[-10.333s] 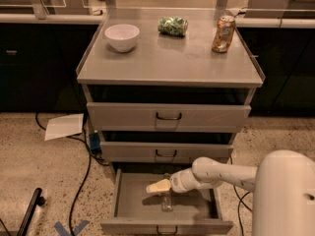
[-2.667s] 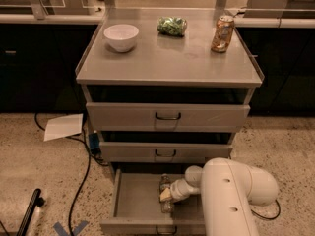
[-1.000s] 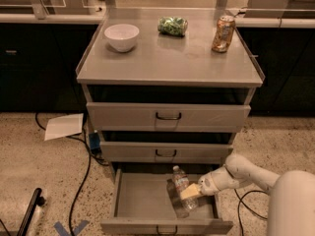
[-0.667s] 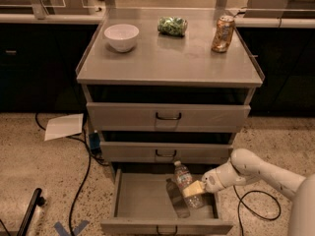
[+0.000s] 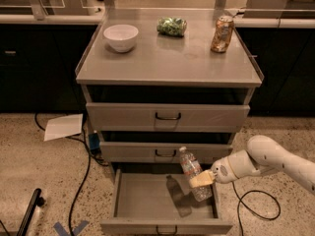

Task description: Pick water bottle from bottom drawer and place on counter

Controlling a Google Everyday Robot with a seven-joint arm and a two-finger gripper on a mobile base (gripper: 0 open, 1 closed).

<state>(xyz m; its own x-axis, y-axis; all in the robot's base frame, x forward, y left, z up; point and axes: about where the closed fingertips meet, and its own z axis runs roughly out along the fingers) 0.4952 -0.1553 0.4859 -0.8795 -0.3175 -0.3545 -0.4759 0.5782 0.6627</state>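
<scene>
We see speckled floor with one sheet of paper and a black cable left of the cabinet. Three drawers: bottom drawer open, the two above shut. The gripper is at the open drawer's right side, fingers pinched on the one water bottle, which hangs tilted above that drawer, cap up-left. Behind, the counter carries one bowl, one green bag and one can.

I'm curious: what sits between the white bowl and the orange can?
A green bag, in the camera view. The hand holds the water bottle above the bottom drawer.
</scene>
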